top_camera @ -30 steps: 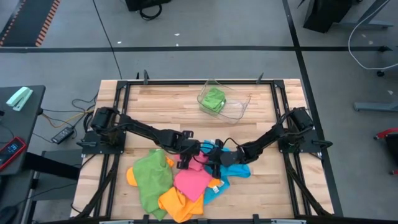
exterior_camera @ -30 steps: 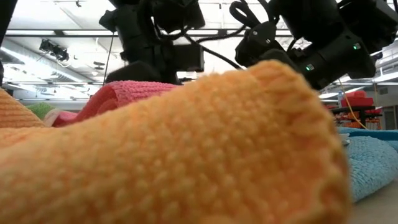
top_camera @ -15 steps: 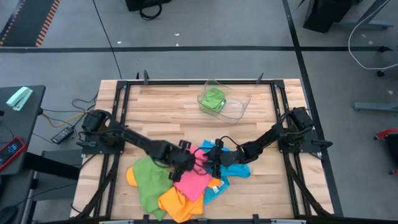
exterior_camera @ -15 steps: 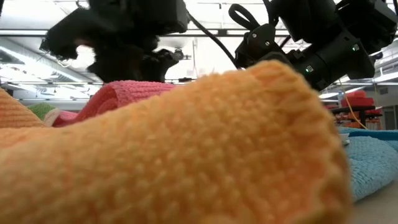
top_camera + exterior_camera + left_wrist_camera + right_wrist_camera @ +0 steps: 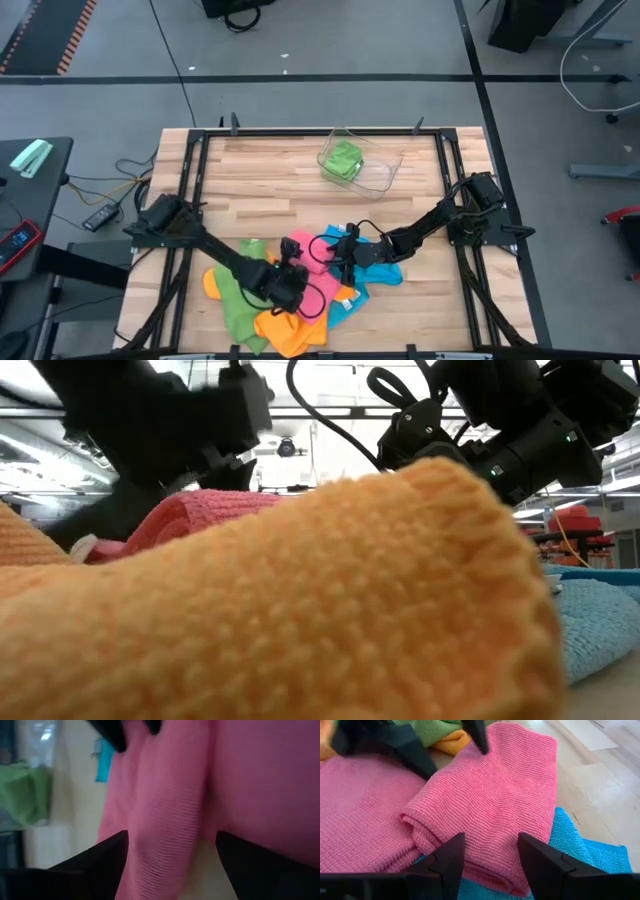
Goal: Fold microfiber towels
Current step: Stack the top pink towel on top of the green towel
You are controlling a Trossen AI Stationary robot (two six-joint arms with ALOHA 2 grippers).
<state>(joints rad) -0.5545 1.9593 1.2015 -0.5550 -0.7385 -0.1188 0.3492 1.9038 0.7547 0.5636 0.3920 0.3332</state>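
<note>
A heap of microfiber towels lies at the table's near middle: green (image 5: 232, 298), orange (image 5: 285, 330), pink (image 5: 322, 282) and sky blue (image 5: 375, 275). The pink towel (image 5: 485, 795) is folded over itself and rests on the blue one (image 5: 580, 850). My left gripper (image 5: 300, 280) is open low over the pink towel (image 5: 170, 795), a ridge of cloth between its fingers. My right gripper (image 5: 336, 258) is open at the fold's rounded edge (image 5: 420, 827), coming from the right. Another green towel (image 5: 343, 160) lies in the clear tray (image 5: 385, 172). My left gripper stands with its fingers (image 5: 107, 862) on either side of a pink ridge; whether they touch it, I cannot tell. My right gripper's fingers (image 5: 447, 860) stand slanting down over the pink towel's folded part; whether their tips rest on it, I cannot tell.
The clear tray stands at the far middle. In the low view an orange towel (image 5: 300, 590) fills the foreground right before the camera. Black frame rails (image 5: 195, 180) run along the table's sides. Bare wood (image 5: 260, 185) shows between the heap and the tray.
My left gripper has swung from the pink towel's far end, next to my right gripper, toward the table's near edge, turning as it went; its arm now lies across the green towel. The pink towel stays folded in place.
</note>
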